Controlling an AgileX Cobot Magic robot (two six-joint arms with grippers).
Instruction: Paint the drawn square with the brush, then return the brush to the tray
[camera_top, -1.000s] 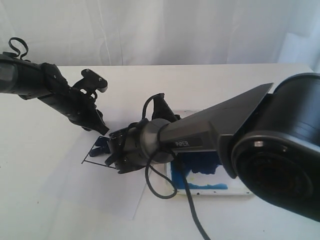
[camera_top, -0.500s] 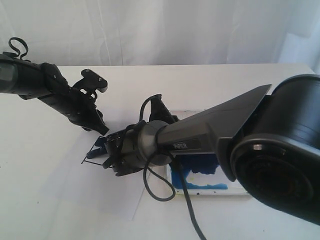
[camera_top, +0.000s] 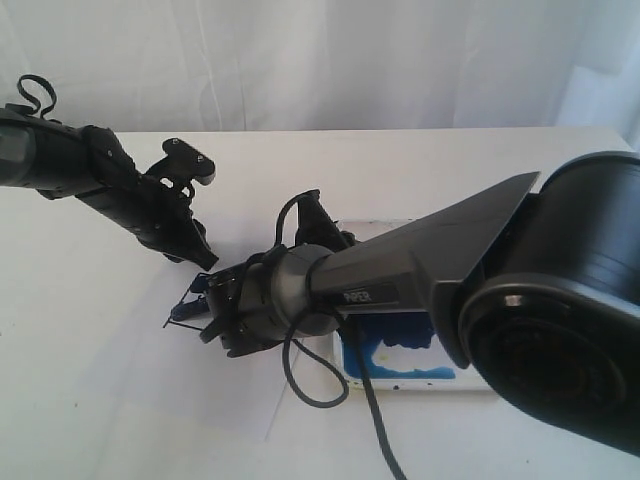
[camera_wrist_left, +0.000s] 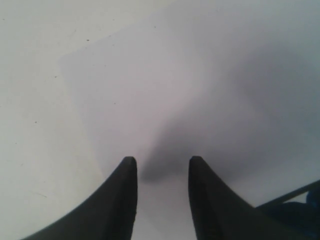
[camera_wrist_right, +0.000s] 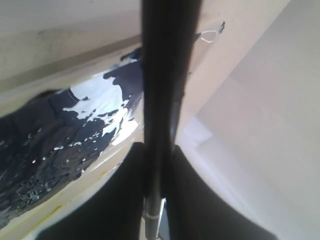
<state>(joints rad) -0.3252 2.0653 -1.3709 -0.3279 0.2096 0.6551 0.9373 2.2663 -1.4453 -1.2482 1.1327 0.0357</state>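
- The left hand (camera_top: 203, 256), in the upper left of the frame, holds its fingers spread and empty above the paper sheet (camera_top: 235, 400).
- The drawn square (camera_top: 180, 305) lies left of centre, partly hidden by the right hand (camera_top: 207, 315).
- This hand pinches the brush (camera_wrist_right: 159, 100) at the square.
- The tray (camera_top: 440, 384), smeared with blue, sits at lower right on the table (camera_top: 90, 400).

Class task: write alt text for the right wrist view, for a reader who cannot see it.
The right gripper is shut on the brush, whose thin black shaft crosses the middle of the picture in close-up. Behind it lies the tray, white and heavily smeared dark blue, with a pale surface beside it.
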